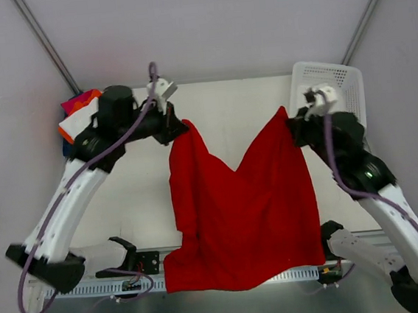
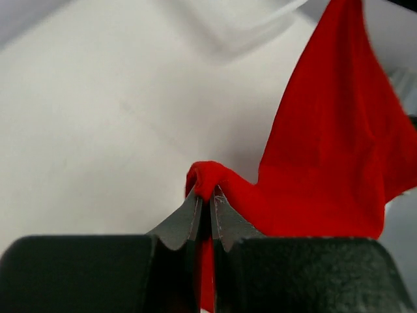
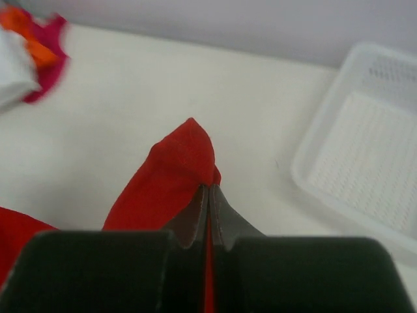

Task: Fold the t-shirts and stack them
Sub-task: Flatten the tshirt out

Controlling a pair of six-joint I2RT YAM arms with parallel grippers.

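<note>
Top external: red shirt (image 1: pixel 240 213) held aloft ahead of fold

Over the white table (image 1: pixel 226 103), the red shirt hangs spread from its 2 raised upper corners. Its middle sags in a V and its lower edge reaches the table's near edge. At the far right corner sits the basket (image 1: pixel 343 84), just beside the raised right corner of the cloth. At the far left corner lies the stack (image 1: pixel 78 116) of folded shirts, partly hidden, with white, orange and magenta showing.

The left gripper (image 2: pixel 205 195) is pinched tight on 1 bunched corner of the red shirt, as the left wrist view shows. The right gripper (image 3: pixel 208 192) is clamped on the other corner in the same way.

The step in hand looks like the spread: the shirt is lifted and opened, but not yet laid flat or folded. The next move likely calls for both grippers to travel together with the top edge taut. They would then lower the cloth flat onto bare table, away from basket and stack, before any fold. Uneven travel could let the sagging middle crease.
</note>
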